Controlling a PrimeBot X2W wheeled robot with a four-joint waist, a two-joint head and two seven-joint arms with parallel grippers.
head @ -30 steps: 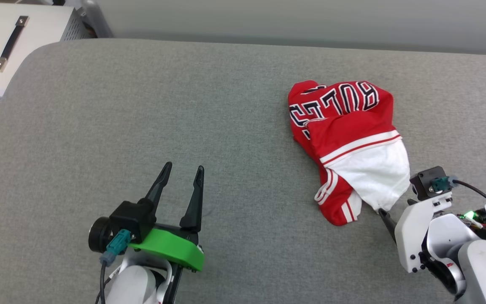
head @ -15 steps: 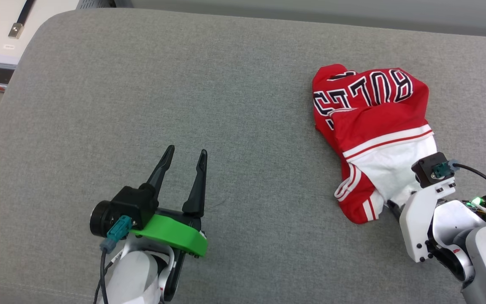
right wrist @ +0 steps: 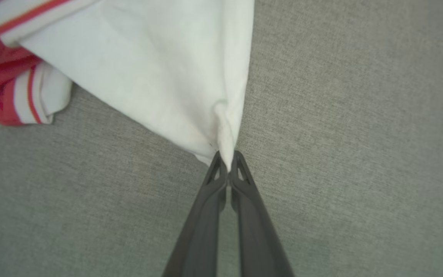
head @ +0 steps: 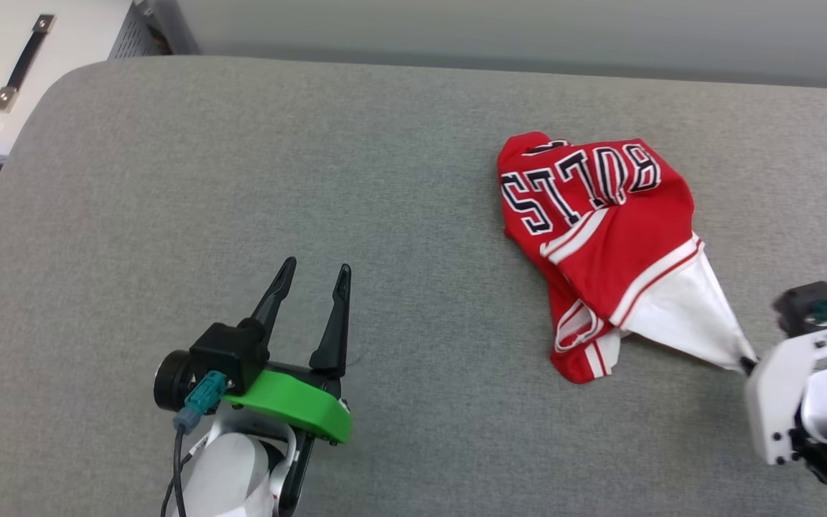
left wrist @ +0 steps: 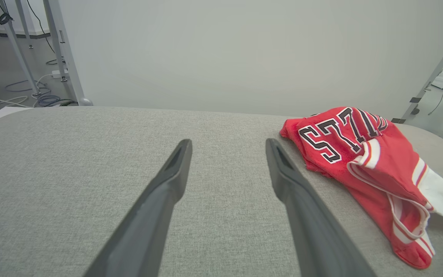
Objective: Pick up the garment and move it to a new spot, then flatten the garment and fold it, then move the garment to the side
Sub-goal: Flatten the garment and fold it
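The grey surface (head: 241, 179) stretches open left of the garment (head: 600, 237), which lies crumpled on its right half, short of the far edge. The right gripper (right wrist: 227, 163) is pinched tight on a white sleeve tip (cloth drawn taut). The left gripper (head: 311, 280) stands spread wide, touching nothing. The right wrist view shows both fingertips meeting on the cloth; the head view shows the lettering.

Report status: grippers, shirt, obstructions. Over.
Right gripper shut on white sleeve tip of crumpled red jersey-style T-shirt, sleeve stretched taut. Left gripper open, apart from it. Nothing else on grey fabric surface.
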